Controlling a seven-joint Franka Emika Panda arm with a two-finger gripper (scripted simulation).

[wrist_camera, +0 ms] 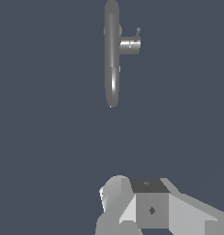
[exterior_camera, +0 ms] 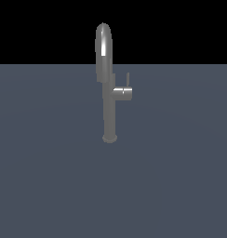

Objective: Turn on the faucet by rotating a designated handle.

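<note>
The faucet (exterior_camera: 108, 100) is a slim grey metal column with a high arched spout, standing upright on a small round base. The handle (exterior_camera: 122, 93) is a short cylinder stub jutting toward the exterior view's right, with a thin lever stick (exterior_camera: 128, 79) pointing up at its end. The wrist view looks down on the faucet (wrist_camera: 112, 55) from above, with the handle (wrist_camera: 130, 44) beside the column. Only pale grey parts of my gripper (wrist_camera: 148, 202) show in the wrist view, well away from the faucet and touching nothing. Its fingers are not clearly shown. The arm is absent from the exterior view.
A flat blue-grey floor (exterior_camera: 50, 176) spreads all around the faucet. A black background lies behind the spout's top.
</note>
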